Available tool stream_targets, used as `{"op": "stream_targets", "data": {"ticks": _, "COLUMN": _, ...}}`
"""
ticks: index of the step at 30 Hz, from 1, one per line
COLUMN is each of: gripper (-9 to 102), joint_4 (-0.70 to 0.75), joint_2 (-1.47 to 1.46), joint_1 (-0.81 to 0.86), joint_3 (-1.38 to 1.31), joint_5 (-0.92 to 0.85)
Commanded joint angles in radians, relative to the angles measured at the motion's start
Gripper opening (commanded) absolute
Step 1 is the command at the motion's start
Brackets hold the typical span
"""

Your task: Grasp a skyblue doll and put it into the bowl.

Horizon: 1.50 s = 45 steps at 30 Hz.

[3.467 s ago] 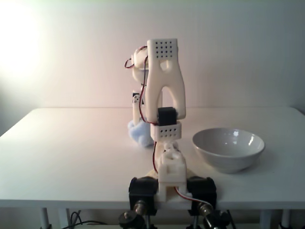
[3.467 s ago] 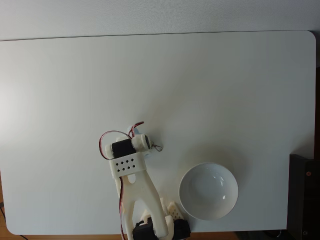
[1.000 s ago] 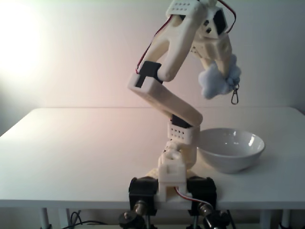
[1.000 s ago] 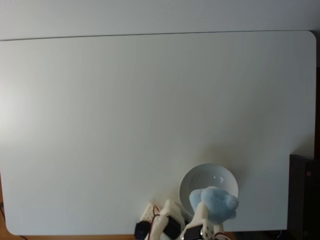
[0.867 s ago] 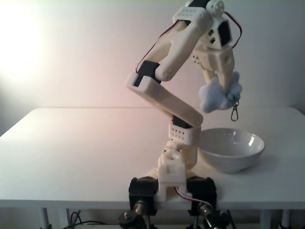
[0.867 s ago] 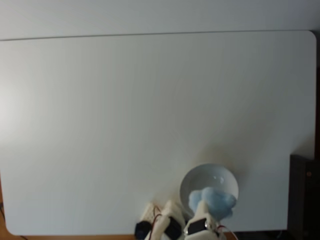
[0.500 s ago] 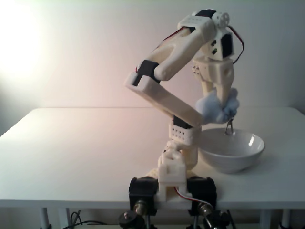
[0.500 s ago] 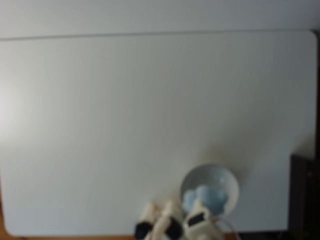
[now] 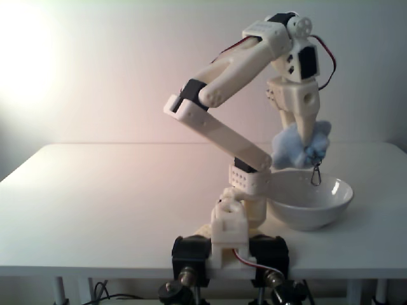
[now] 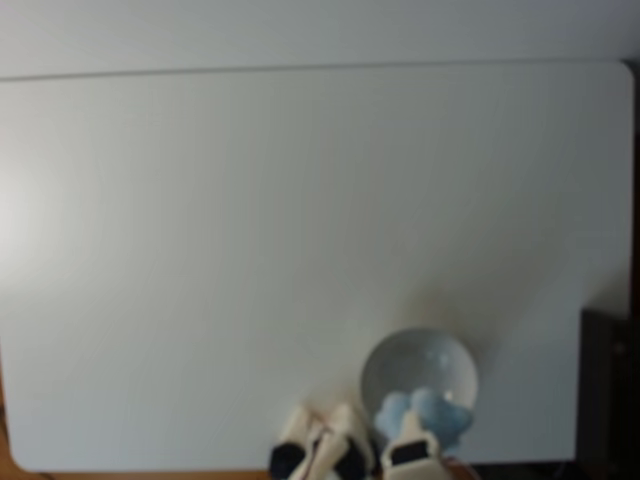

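Your table (image 10: 250, 250) lies bare from 9 o'clock round to 2 o'clock in a fixed view, the bowl (image 10: 440, 352) near its 5 o'clock edge. The gripper (image 9: 308, 151) is clamped on the skyblue doll (image 9: 294, 147), which hangs just above the bowl (image 9: 331, 198), its clip (image 9: 315, 176) dangling at the rim. The arm (image 9: 216, 127) rises folded, wrist pointing down.

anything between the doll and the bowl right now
Only air: in a fixed view the doll, held in the gripper, hangs over the bowl, its clip dangling near the rim.
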Motion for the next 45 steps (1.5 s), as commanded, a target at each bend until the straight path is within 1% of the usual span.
{"op": "stream_targets", "data": {"ticks": 1, "gripper": 3, "joint_4": 0.049, "joint_2": 0.009, "joint_1": 0.009, "joint_3": -0.008, "joint_5": 0.003}}
{"op": "stream_targets", "data": {"ticks": 4, "gripper": 12, "joint_4": 0.017, "joint_2": 0.009, "joint_1": 0.009, "joint_3": -0.002, "joint_5": 0.002}}
{"op": "stream_targets", "data": {"ticks": 11, "gripper": 41, "joint_4": -0.029, "joint_2": 0.009, "joint_1": 0.011, "joint_3": -0.003, "joint_5": -0.005}}
{"op": "stream_targets", "data": {"ticks": 16, "gripper": 59, "joint_4": -0.061, "joint_2": 0.009, "joint_1": 0.011, "joint_3": -0.012, "joint_5": -0.012}}
{"op": "stream_targets", "data": {"ticks": 20, "gripper": 69, "joint_4": -0.084, "joint_2": 0.009, "joint_1": 0.011, "joint_3": -0.012, "joint_5": -0.012}}
{"op": "stream_targets", "data": {"ticks": 23, "gripper": 72, "joint_4": -0.084, "joint_2": 0.009, "joint_1": 0.011, "joint_3": -0.012, "joint_5": -0.012}}
{"op": "stream_targets", "data": {"ticks": 34, "gripper": 72, "joint_4": -0.086, "joint_2": 0.009, "joint_1": -0.006, "joint_3": -0.044, "joint_5": -0.002}}
{"op": "stream_targets", "data": {"ticks": 36, "gripper": 70, "joint_4": -0.086, "joint_2": 0.009, "joint_1": -0.006, "joint_3": -0.06, "joint_5": -0.002}}
{"op": "stream_targets", "data": {"ticks": 38, "gripper": 65, "joint_4": -0.086, "joint_2": -0.002, "joint_1": -0.008, "joint_3": -0.078, "joint_5": -0.002}}
{"op": "stream_targets", "data": {"ticks": 40, "gripper": 57, "joint_4": -0.086, "joint_2": -0.005, "joint_1": -0.009, "joint_3": -0.095, "joint_5": -0.002}}
{"op": "stream_targets", "data": {"ticks": 42, "gripper": 47, "joint_4": -0.098, "joint_2": -0.005, "joint_1": -0.041, "joint_3": -0.104, "joint_5": -0.002}}
{"op": "stream_targets", "data": {"ticks": 45, "gripper": 30, "joint_4": -0.144, "joint_2": 0.006, "joint_1": -0.132, "joint_3": -0.109, "joint_5": -0.002}}
